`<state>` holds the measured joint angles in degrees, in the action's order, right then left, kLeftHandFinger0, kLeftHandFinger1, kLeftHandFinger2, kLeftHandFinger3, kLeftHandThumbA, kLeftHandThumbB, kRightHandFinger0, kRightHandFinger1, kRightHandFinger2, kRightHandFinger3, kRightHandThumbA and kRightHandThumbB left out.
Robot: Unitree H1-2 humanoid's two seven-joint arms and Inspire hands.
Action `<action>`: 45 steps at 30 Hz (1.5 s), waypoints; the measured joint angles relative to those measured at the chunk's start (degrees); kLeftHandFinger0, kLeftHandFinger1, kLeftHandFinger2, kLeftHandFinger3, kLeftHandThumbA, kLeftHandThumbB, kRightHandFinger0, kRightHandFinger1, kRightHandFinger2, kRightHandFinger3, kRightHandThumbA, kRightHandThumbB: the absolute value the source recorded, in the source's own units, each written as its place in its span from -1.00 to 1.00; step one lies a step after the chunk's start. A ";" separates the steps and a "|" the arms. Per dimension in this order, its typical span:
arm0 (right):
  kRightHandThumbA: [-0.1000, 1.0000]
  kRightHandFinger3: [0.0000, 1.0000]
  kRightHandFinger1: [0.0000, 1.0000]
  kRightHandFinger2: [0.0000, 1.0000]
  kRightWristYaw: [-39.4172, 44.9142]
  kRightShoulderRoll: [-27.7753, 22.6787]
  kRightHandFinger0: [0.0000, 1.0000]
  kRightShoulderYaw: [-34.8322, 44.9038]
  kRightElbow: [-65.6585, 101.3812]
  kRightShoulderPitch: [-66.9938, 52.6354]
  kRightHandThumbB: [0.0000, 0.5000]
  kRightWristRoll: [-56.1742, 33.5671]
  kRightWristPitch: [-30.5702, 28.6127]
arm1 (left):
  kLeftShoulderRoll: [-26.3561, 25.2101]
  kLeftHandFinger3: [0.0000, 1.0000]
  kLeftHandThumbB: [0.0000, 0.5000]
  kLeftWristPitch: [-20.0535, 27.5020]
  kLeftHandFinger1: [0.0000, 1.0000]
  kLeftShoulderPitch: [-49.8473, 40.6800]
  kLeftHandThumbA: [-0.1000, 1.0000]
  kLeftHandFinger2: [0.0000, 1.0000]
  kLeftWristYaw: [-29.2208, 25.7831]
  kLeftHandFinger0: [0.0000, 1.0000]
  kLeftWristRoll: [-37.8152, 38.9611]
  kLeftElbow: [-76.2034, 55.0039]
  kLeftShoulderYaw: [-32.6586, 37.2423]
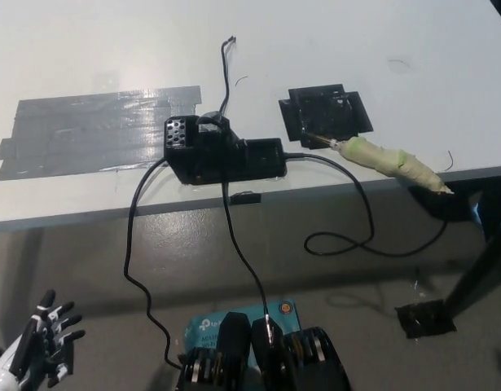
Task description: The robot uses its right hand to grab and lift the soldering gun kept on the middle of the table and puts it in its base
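- The white left hand (40,346) hangs at the lower left, below the table edge, fingers spread and holding nothing; the black right hand is not in view
- One white table (331,41) carries the task's things; a grey patch of tape (87,130) lies on its left part
- One black box-shaped soldering base (221,153) sits near the table's front edge, with thin black cables (136,244) trailing off it toward the floor
- One soldering gun with a pale green wrapped handle (393,161) lies flat at the table's right front edge, its thin metal tip resting on a black taped square (325,112), its rear end overhanging
- Judgement: the gun looks light and stiff; the wrapped handle should grip well and is the place to hold, mid-length, away from the tip
- The attached cable may drag or snag on lifting
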<state>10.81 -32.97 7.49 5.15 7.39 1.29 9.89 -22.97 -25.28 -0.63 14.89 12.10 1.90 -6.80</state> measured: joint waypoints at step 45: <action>0.17 1.00 1.00 1.00 9.42 8.10 1.00 -30.22 -25.12 40.37 0.09 21.52 12.63 | -0.47 1.00 -0.54 -0.71 0.91 1.55 1.00 1.00 1.16 0.60 -0.33 -2.00 0.75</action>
<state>20.23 -24.86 -22.72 -19.97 47.76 22.81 22.51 -23.44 -25.99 0.92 16.05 11.77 -0.10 -6.05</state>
